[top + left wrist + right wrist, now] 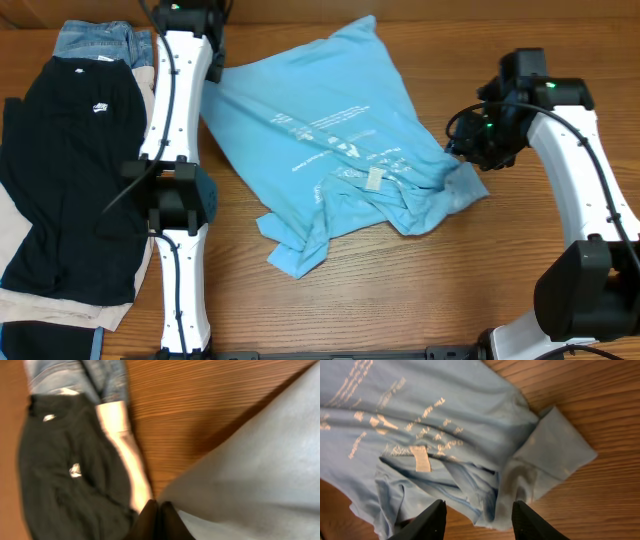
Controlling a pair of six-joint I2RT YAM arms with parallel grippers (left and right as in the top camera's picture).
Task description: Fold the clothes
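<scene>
Shirt [330, 130] is pinched at one edge by the left gripper [157, 519], jaws together. Right gripper [479, 522] is held over the crumpled end, jaws apart, cloth seen between them.

The light sky-blue thin-fabric T-shirt [445, 390] lies rumpled on the brown wooden table [590, 410], pale printed text facing up. A small white label [421, 457] shows near its bunched folds. The right gripper [479, 505] hangs over a sleeve, black fingers [432, 520] spread apart.
</scene>
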